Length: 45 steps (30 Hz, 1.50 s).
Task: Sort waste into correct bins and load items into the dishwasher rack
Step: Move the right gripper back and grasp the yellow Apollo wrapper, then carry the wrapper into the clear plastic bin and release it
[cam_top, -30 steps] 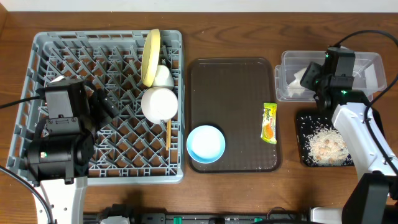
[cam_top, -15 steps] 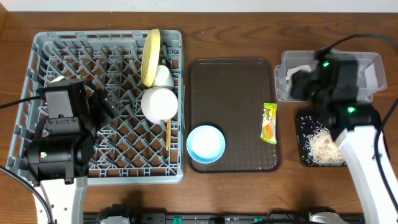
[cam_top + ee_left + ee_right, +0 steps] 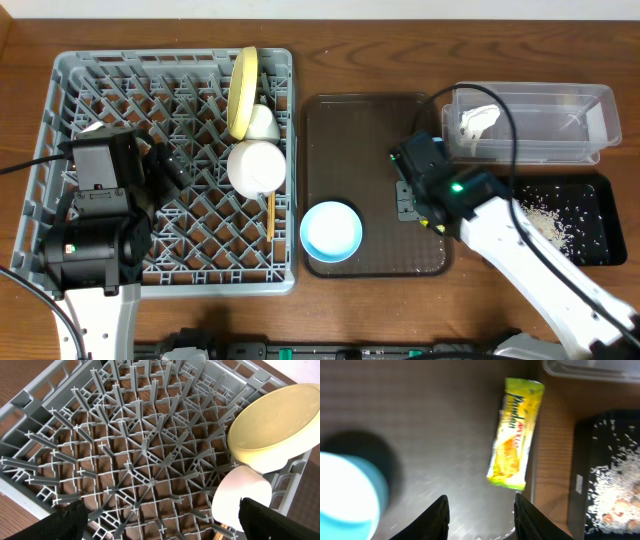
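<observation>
Overhead, right arm [image 3: 510, 235] hides wrapper [image 3: 515, 435]; left jaws wide, right jaws half-apart, seemingly empty.

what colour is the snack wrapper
The snack wrapper is yellow-green with an orange patch, best seen in the right wrist view.

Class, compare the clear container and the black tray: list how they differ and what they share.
The container is see-through with tall walls; the black tray is opaque and shallow. The container holds a crumpled napkin; the black tray holds rice scraps. Both are rectangular and sit right of the brown tray.
</observation>
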Tool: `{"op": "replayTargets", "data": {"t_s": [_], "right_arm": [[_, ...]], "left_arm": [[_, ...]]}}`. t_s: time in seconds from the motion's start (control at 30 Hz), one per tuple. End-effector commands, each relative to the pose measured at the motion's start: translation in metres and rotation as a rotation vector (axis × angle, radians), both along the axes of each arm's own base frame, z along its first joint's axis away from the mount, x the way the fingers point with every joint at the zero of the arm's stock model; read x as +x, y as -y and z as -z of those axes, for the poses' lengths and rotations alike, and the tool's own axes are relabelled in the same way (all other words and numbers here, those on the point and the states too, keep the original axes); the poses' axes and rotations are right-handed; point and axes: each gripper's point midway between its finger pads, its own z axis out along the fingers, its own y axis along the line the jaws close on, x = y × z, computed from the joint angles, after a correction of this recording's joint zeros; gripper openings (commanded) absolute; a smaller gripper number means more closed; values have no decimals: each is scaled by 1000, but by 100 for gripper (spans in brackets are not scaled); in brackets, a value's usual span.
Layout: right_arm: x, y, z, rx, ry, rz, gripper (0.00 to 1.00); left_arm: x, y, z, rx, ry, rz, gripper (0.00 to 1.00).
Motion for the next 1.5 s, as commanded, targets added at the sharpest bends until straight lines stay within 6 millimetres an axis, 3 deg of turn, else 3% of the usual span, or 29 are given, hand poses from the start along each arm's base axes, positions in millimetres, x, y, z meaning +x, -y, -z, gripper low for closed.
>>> {"op": "replayTargets", "data": {"t_s": [0.0,0.53,0.73,0.77,0.87,0.97,1.07,1.2,1.33,1.47], "right_arm": [[8,10,15,-82,-3,63,39],[1,26,114,-248,-256,86,31],[-2,28,129,-271,-292,85,2],[-1,28,127,-269,-288,85,1],[5,24,114,-244,-251,86,1],[17,17,87,-205,-186,59,1],[32,7,45,-141,-80,18,1],[53,3,-31,-50,143,-8,1],[73,35,-96,-6,373,84,1],[87,92,-124,-12,475,226,1]], "left_arm": [[0,-3,-2,11,2,-8,97],[0,-3,-2,11,2,-8,97],[0,-3,-2,10,2,-8,97],[0,-3,-2,10,2,-8,97],[0,-3,-2,11,2,-8,97],[0,-3,-2,11,2,-8,97],[0,-3,-2,10,2,-8,98],[0,-3,-2,11,2,-8,97],[0,-3,-2,11,2,-8,97],[0,-3,-2,10,1,-8,97]]}}
